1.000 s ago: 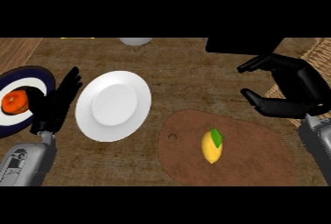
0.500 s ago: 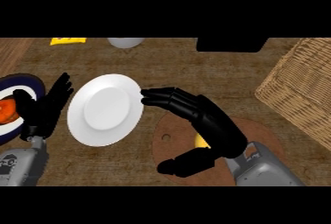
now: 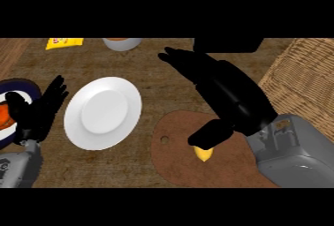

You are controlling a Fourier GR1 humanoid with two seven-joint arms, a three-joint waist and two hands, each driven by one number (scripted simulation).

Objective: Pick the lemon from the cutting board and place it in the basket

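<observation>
Covering the lemon (image 3: 203, 153), perhaps touching: right hand (image 3: 225, 95).

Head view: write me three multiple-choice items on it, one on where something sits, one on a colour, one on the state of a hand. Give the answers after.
1. Where does the lemon lie?
A. on the white plate
B. on the cutting board
C. in the basket

2. What colour is the plate between the two hands?
A. white
B. red
C. green

3. How is the left hand?
A. curled round the plate
B. pinching the lemon
C. open, fingers straight, holding nothing

Answers: 1 B, the lemon's yellow tip shows on the brown cutting board, under the right hand. 2 A, the round plate is plain white. 3 C, the left hand rests beside the plate with straight fingers, nothing in it.
</observation>
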